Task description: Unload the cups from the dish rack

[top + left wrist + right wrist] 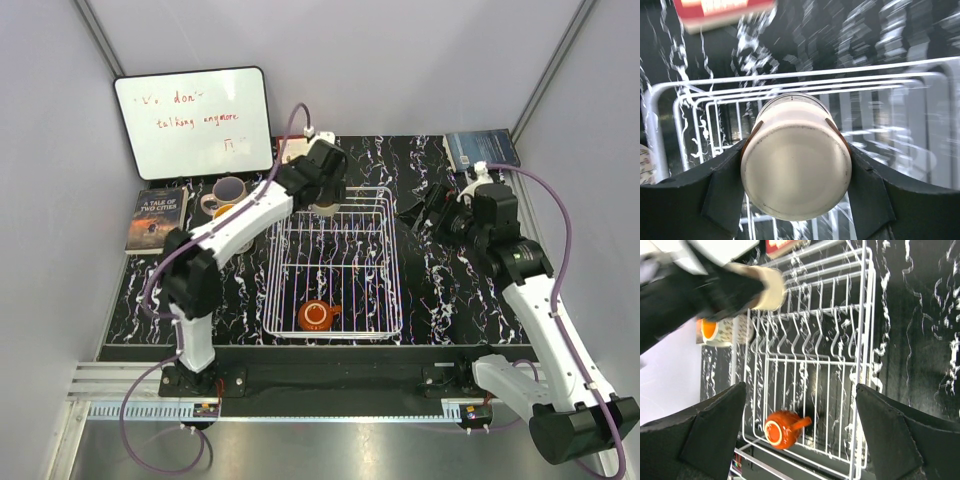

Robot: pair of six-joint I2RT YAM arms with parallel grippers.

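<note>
The white wire dish rack (pixel 385 290) (pixel 860 340) (pixel 655 130) stands mid-table. My left gripper (pixel 325 195) (pixel 796 170) hangs over the rack's far end, shut on a cream cup with a brown rim (pixel 795 160) (pixel 767 287) whose base faces the wrist camera. An orange-red cup (pixel 317 315) (pixel 781 428) lies upside down in the rack's near end. Two more cups (pixel 228 190) (pixel 225 212) stand on the table left of the rack. My right gripper (pixel 420 212) (pixel 801 387) hovers open to the right of the rack, holding nothing.
A whiteboard (pixel 192 120) leans at the back left, with a dark book (pixel 155 218) below it. A blue book (pixel 482 150) lies at the back right. A red book (pixel 722 11) sits beyond the rack. Grey walls close in both sides.
</note>
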